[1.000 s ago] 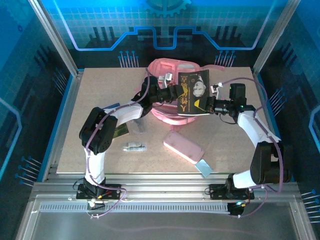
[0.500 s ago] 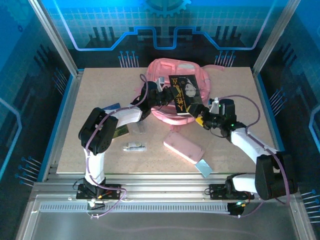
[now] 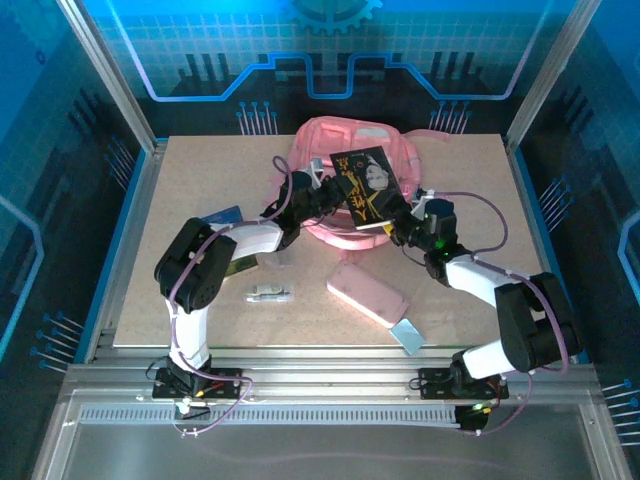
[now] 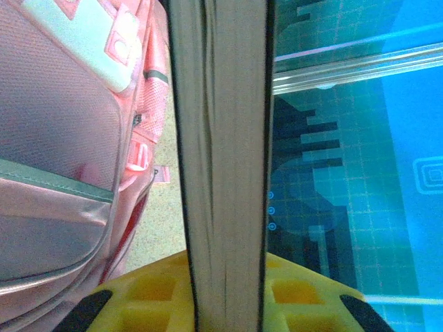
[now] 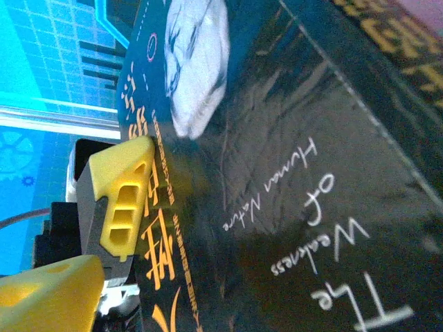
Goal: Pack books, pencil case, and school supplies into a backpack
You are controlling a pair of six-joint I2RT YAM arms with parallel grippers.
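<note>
A dark book (image 3: 365, 185) with yellow markings is held tilted over the pink backpack (image 3: 330, 135). My left gripper (image 3: 335, 195) is shut on its left edge. In the left wrist view the page edge (image 4: 221, 138) stands between my yellow fingers (image 4: 149, 294), with the backpack (image 4: 62, 138) to the left. My right gripper (image 3: 402, 226) is at the book's near right corner. Its wrist view faces the cover (image 5: 291, 173), with its yellow fingertips at the lower left. The pink pencil case (image 3: 367, 293), the pale blue rectangle (image 3: 410, 335) and the white-silver stick (image 3: 270, 294) lie on the table.
Another blue booklet (image 3: 222, 214) lies partly under my left arm, with a dark flat item (image 3: 240, 263) beside it. A clear packet (image 3: 277, 257) sits near the left forearm. The frame posts and blue walls enclose the board (image 3: 180, 190).
The book has moved left and lower over the backpack and has tilted. My right gripper has swung from the book's right side in toward its near right corner.
</note>
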